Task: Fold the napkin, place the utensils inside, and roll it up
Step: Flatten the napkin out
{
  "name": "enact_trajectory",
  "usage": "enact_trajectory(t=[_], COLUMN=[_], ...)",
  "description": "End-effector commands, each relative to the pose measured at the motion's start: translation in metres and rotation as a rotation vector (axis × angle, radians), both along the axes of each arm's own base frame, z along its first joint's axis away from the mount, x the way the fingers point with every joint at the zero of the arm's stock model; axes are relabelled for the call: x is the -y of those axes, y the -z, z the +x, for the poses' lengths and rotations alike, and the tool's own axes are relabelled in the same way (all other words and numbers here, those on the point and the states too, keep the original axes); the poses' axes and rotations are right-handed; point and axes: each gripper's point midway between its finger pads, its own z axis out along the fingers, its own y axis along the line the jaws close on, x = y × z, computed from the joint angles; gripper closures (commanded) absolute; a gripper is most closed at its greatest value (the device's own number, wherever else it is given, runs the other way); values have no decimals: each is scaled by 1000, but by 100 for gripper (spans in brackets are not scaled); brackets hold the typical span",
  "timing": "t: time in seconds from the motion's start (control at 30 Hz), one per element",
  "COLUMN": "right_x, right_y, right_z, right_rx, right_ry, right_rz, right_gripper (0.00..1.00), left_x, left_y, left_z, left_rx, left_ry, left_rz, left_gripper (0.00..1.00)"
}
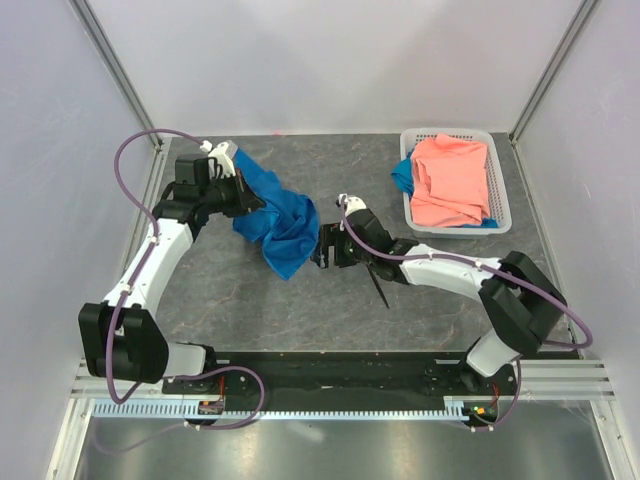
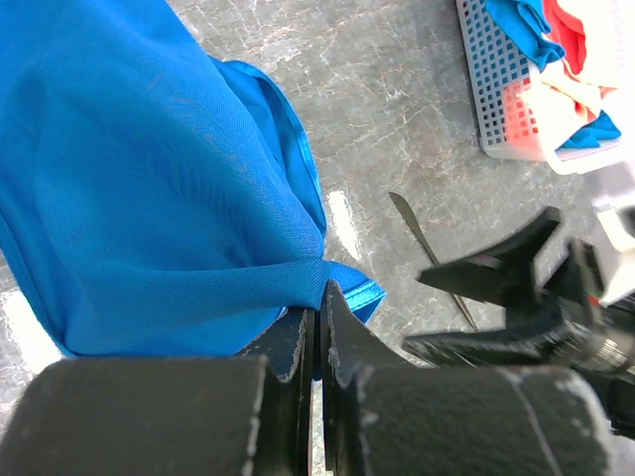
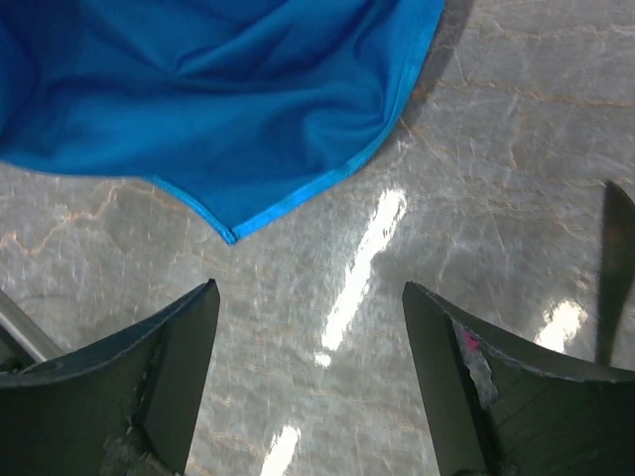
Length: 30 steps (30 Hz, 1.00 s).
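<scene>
The napkin (image 1: 275, 215) is pinched at a bunched edge by the left gripper (image 2: 317, 297). Its jaws are closed tight on the fabric, and the rest of the cloth is draped ahead of those fingers.

The right gripper (image 3: 308, 297) is held wide and empty, low over the table (image 3: 446, 129). The napkin's pointed corner is just ahead of its fingertips, not touching them. The utensil (image 3: 617, 258) is seen just outside one of its fingers.

Risks now:
- The corner could be missed, or merely shoved, if the jaws are closed short of it.
- A doubled layer might be caught, though the layering cannot be told from here.
- The utensil could be knocked by a sideways sweep.
- The cloth could be dragged out of the left pinch by a hard pull.
</scene>
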Motion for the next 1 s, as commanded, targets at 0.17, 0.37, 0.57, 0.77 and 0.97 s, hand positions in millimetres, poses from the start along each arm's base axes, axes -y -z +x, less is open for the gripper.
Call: enact_trajectory(t=[0.17,0.37,0.57,0.77,0.97], right_x=[-39,-43,-37,-46,-44], right_y=[1,20,48,67,64], right_z=[45,71,92,96,106], right_rx=[54,33,-12,-57,-82], right_ry=[41,66,103,70,77], right_rz=[70,45,8,-7,21], right_gripper=[28,32,37,55,99], left_x=[8,4,0,1,-6], left_y=[-26,-25,-26,-28,-23], left_z=[-5,-4,-3,-4,-1], left_rx=[61,68,80,83,90], left_ry=[29,19,4,10,-3], left_rz=[-58,-35,-13,-15,29], left_gripper=[98,98,98,98,98])
